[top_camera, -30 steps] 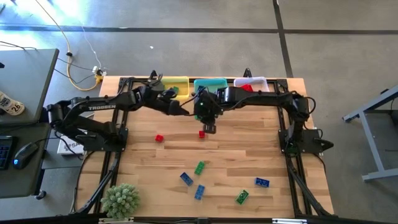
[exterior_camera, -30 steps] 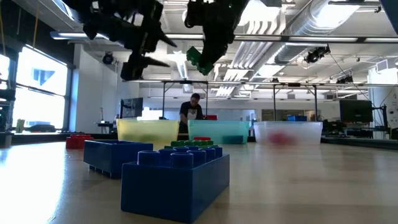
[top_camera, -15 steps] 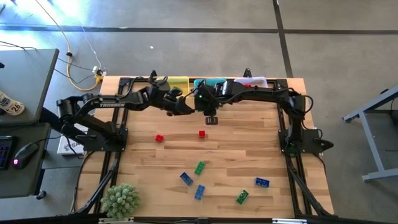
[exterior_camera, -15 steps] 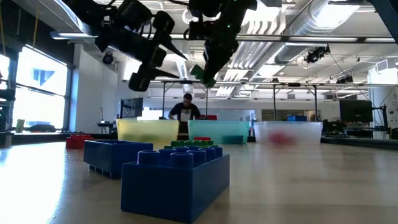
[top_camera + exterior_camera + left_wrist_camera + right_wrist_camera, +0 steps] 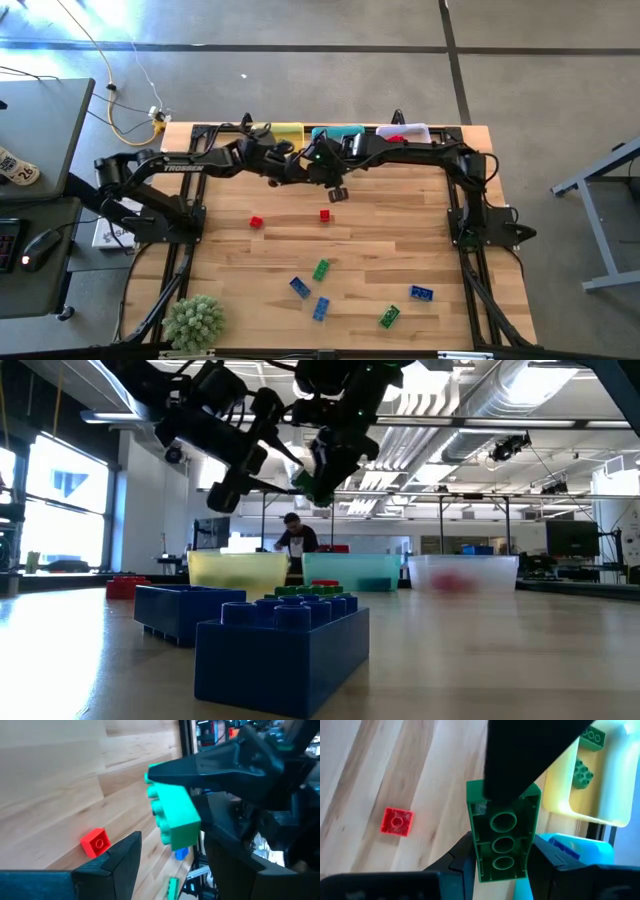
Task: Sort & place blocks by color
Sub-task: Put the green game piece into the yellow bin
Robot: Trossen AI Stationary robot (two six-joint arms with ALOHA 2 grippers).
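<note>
My right gripper (image 5: pixel 316 170) hangs above the table's far middle, shut on a green brick (image 5: pixel 503 832), which also shows high in the low view (image 5: pixel 312 482). My left gripper (image 5: pixel 297 167) stands open right beside it. Its own fingers (image 5: pixel 120 862) flank the brick's lower end (image 5: pixel 176 822) with a gap on each side. In the right wrist view a dark finger covers the brick's far end; I cannot tell whether it touches. Two red blocks (image 5: pixel 256 222) (image 5: pixel 325 214) lie on the wood below. My right gripper pinches the green brick's two long sides (image 5: pixel 474 851) between its two fingers, near one end. The fingers slant down from the table's right. The brick's hollow underside faces the wrist camera. It is lifted well clear of the table.
A yellow bin (image 5: pixel 287 131) with green bricks (image 5: pixel 583 772), a teal bin (image 5: pixel 345 131) and a clear bin (image 5: pixel 412 130) line the far edge. Green and blue blocks (image 5: pixel 320 269) (image 5: pixel 299 288) (image 5: pixel 421 293) (image 5: pixel 389 317) lie scattered toward the near edge. A plant (image 5: pixel 195 322) sits near left.
My right gripper has gone toward the far edge and sunk a little, rolling about its own line, so the green brick has turned with it. My left gripper has come lower and closer to the brick, rolling too. Neither has opened or shut.
</note>
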